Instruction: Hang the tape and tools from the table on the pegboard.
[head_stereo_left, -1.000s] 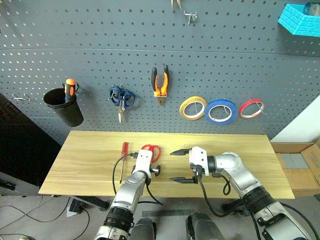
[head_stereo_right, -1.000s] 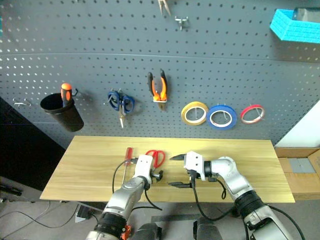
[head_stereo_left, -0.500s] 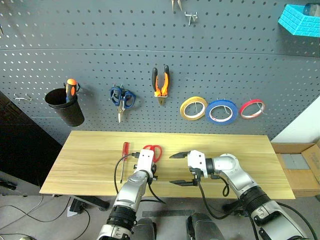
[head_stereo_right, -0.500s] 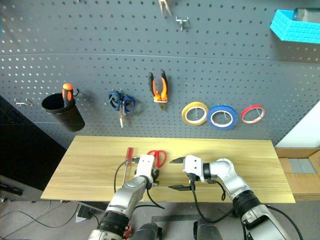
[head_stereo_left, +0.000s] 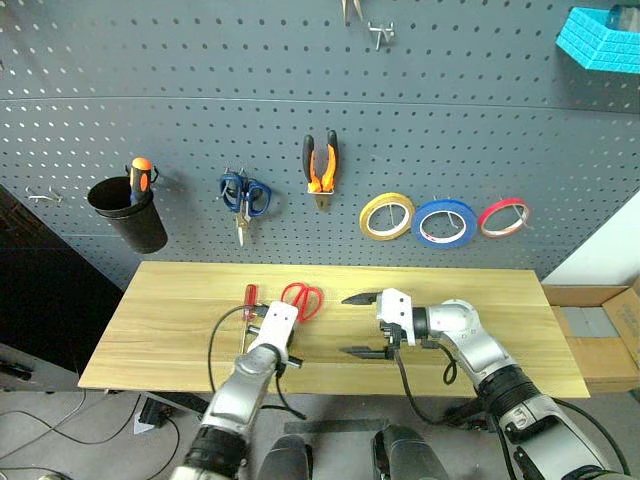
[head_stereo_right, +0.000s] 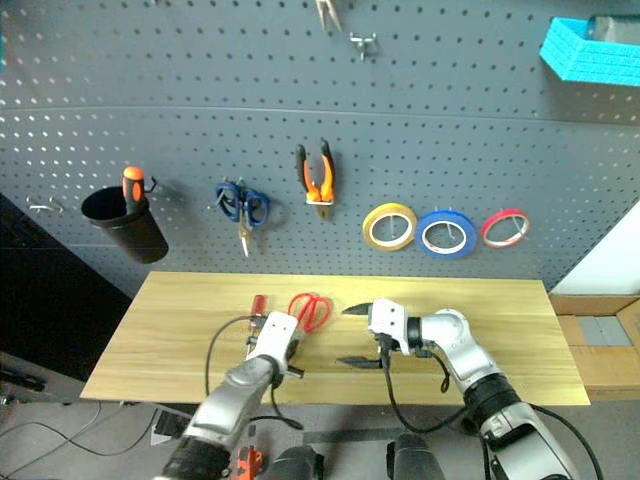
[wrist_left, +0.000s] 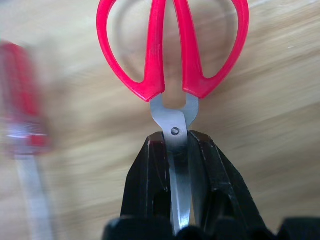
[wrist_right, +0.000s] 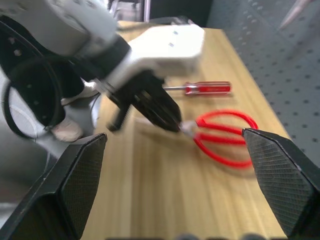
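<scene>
Your red-handled scissors (wrist_left: 172, 52) sit over the table (head_stereo_left: 480, 290), blades clamped just below the pivot by your left gripper (wrist_left: 177, 150), handles pointing toward the pegboard (head_stereo_left: 200, 90). The red-handled screwdriver (head_stereo_left: 249, 300) lies on the table just beside them on the left. Your right gripper (head_stereo_left: 362, 324) hangs near them on the right, fingers spread wide and gripping nothing; pliers (head_stereo_left: 320, 165) and blue tape (head_stereo_left: 443, 222) already hang on the pegboard.

No legible text, labels or numbers; anything tiny perhaps too small.
</scene>
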